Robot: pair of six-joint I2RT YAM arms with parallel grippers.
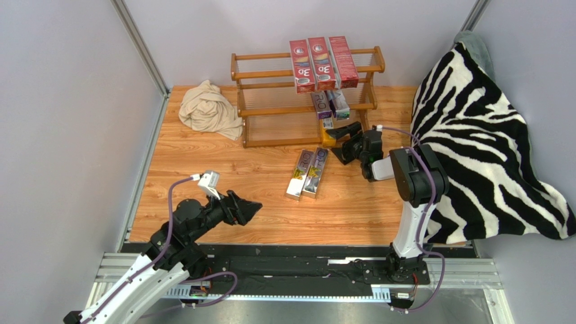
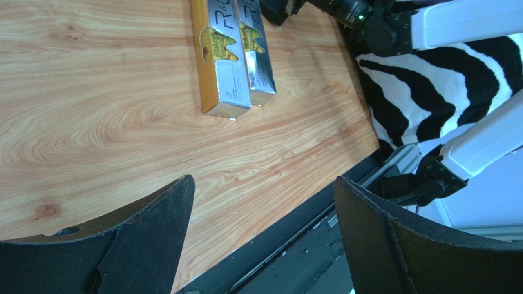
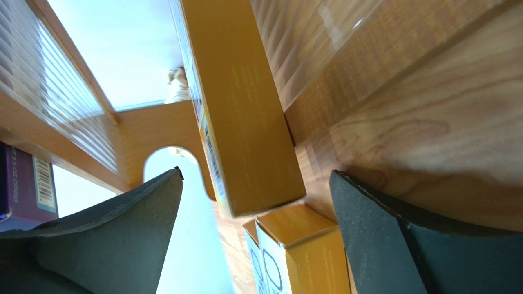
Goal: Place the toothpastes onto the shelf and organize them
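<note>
Right gripper (image 1: 341, 142) is seen with jaws spread wide at the lowest tier of the shelf (image 1: 270, 55), where an orange carton (image 3: 245, 122) lies between the fingers and is gripped by neither. Three red toothpastes (image 1: 323, 63) are laid side by side across the top tier, and two silver and purple cartons (image 1: 329, 104) are set on the middle tier beneath them. Two more silver cartons (image 1: 307, 173) are left flat on the table (image 1: 223, 155), touching each other, near the front of the shelf. The task is judged well over halfway done, with these two yet to be shelved and some tidying of the rows perhaps needed. The right arm is stretched forward and low, its wrist turned toward the shelf's right end, beside the zebra blanket (image 1: 487, 135). The left gripper (image 1: 247, 210) is held open and empty over the near part of the table. It is pointed toward the two loose cartons, well apart from them, and its arm is folded close to its base.
</note>
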